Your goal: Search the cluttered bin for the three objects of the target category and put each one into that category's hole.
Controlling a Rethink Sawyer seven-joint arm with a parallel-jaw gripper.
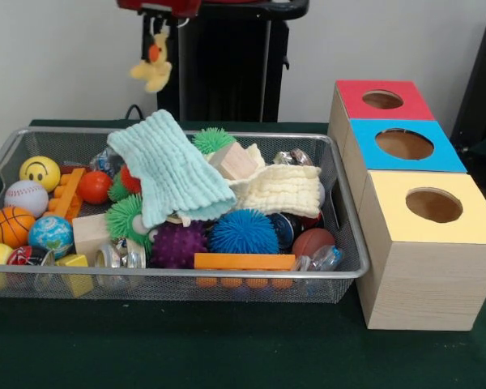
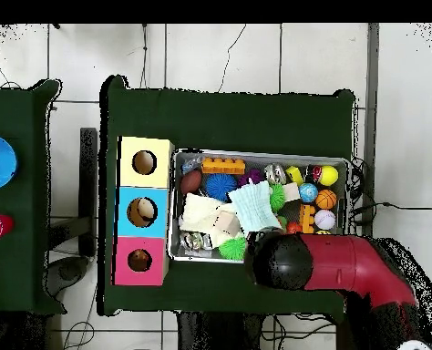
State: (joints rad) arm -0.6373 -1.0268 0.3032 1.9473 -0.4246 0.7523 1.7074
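Gripper: the gripper (image 1: 156, 32) hangs high above the bin's far side, closed on a small yellow plush duck (image 1: 153, 63) that dangles clear of everything.
Arm: seen from overhead, the red arm (image 2: 347, 266) reaches over the bin's edge.
Bin: a wire mesh bin (image 1: 227, 283) on the green table (image 1: 227, 348), heaped with balls, blocks and cloths.
Top of heap: a mint cloth (image 1: 172, 166) lies draped across the middle, a cream cloth (image 1: 285, 190) just right of it.
Near edge: orange brick (image 1: 244, 261), with blue spiky ball (image 1: 243, 231) and purple spiky ball (image 1: 178, 243) behind.
Left side: smiley ball (image 1: 40, 172), baseball (image 1: 26, 197), basketball (image 1: 10, 225).
Holes: red box (image 1: 381, 99) far, blue box (image 1: 403, 144) middle, yellow box (image 1: 431, 207) near, right of the bin.
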